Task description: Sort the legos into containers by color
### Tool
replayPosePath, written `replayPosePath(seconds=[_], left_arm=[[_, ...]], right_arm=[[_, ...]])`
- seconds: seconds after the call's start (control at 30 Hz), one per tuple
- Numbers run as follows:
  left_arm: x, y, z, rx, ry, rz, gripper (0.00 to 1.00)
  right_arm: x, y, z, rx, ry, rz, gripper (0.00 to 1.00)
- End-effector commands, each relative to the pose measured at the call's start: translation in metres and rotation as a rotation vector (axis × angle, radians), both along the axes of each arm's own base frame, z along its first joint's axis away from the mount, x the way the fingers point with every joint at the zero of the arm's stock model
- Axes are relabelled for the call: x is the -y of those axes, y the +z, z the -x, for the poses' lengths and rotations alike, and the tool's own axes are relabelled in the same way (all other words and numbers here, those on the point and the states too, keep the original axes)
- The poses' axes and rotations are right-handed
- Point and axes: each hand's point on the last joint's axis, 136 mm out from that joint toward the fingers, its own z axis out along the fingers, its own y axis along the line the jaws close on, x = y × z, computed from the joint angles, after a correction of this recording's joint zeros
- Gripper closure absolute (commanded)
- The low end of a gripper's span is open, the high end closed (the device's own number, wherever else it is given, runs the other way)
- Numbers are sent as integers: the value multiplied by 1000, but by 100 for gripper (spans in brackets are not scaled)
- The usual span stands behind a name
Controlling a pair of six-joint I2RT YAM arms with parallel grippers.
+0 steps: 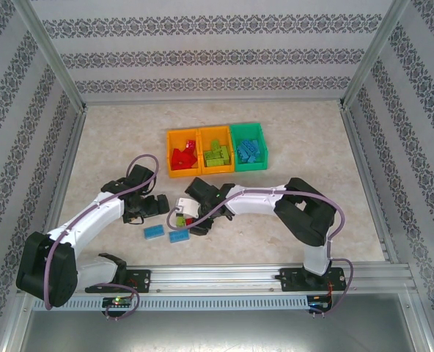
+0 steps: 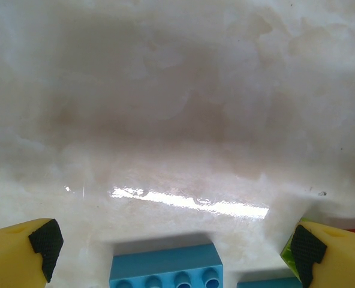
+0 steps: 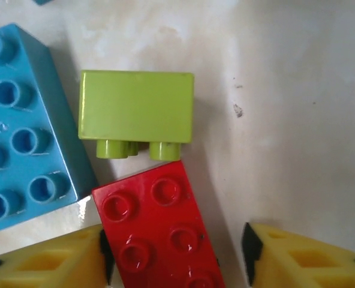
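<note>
The red brick [image 3: 159,234] lies flat on the table [image 3: 297,120] with its bumps up. It sits right between the yellow fingers of the right pincer [image 3: 176,243]. It is a small, hard plastic block. It looks light, and I don't think it will bend or break. Its sides are smooth and shiny, though, so it could slip or twist if it gets pinched at a corner. The best place to hold it is on its two long flat sides, near the middle.

The pincer is apart around the brick. One finger [image 3: 51,264] seems to touch its side. The other has a thin dark gap, so the brick is not squeezed yet.

A green brick [image 3: 135,114] lies on its side just past the red one. A big blue brick [image 3: 27,120] sits close beside them both. Lifting straight up looks safest.

The left pincer [image 2: 174,243] is wide apart above another blue brick [image 2: 165,267] and holds nothing.

Farther back stand the three bins [image 1: 217,169] in a row. The left orange bin [image 1: 183,174] has red bricks in it, so I think this one goes there.
</note>
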Motion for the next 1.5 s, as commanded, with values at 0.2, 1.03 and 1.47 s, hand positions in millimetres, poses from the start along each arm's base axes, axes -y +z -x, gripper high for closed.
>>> replayPosePath(seconds=[0.2,1.03,1.47], left_arm=[[-4,-2,3,-14,15,1,1],[15,11,0,48,-122,31,0],[51,12,0,75,-279,18,0]], right_arm=[[15,16,-22,4,-92,-44,65],[-30,130,-228,-246,-937,-489,65],[-24,105,-278,-299,-1163,-499,38]])
